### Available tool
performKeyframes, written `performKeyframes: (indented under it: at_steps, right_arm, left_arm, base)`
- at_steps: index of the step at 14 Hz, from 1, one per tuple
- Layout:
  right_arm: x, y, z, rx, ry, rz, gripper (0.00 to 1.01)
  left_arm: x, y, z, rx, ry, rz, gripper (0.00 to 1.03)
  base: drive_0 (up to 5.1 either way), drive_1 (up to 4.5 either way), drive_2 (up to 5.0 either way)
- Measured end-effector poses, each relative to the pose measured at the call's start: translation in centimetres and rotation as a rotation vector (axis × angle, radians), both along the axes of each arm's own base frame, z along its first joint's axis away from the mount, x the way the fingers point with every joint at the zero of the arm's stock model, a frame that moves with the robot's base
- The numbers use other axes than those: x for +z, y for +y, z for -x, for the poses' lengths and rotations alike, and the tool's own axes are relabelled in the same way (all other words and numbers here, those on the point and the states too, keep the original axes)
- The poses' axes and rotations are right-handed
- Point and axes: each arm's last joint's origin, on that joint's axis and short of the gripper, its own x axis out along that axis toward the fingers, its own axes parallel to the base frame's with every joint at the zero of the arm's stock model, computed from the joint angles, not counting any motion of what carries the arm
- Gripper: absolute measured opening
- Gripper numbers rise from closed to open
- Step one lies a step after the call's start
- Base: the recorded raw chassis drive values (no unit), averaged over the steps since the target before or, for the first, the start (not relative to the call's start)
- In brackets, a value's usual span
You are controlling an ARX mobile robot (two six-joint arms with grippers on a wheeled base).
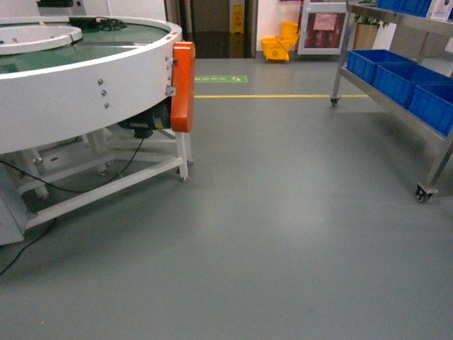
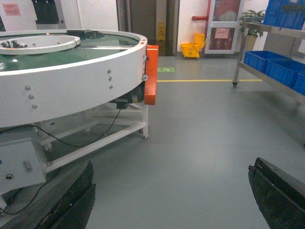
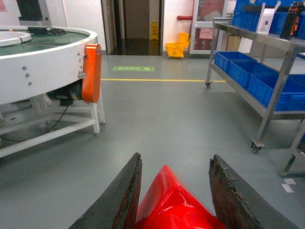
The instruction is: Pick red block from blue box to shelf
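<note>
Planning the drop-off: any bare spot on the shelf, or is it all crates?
Lower tier of the shelf is crowded: blue crates sit side by side. Upper tier carries more crates, with a bare stretch of rail at its far-left end. Right gripper holds the red block.

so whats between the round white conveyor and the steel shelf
Only bare grey floor between the conveyor and shelf, crossed far back by a yellow line; the head view shows it best.
</note>
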Motion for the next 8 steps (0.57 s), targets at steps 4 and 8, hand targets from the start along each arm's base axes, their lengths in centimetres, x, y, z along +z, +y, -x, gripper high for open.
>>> performKeyframes:
  at_steps: [4, 8]
  right_arm:
    - [-0.03, 0.0, 0.0, 0.0, 0.003, 0.0, 0.38]
    - [0.0, 0.0, 0.0, 0.0, 0.0, 0.0, 0.37]
  left_arm:
    - [0.03, -0.02, 0.0, -0.006, -0.003, 0.0, 0.98]
    - [-0.01, -0.01, 0.0, -0.002, 0.001, 0.0, 0.98]
  base:
    - [0.1, 4.39, -4.3]
    - [0.0, 4.31, -4.3]
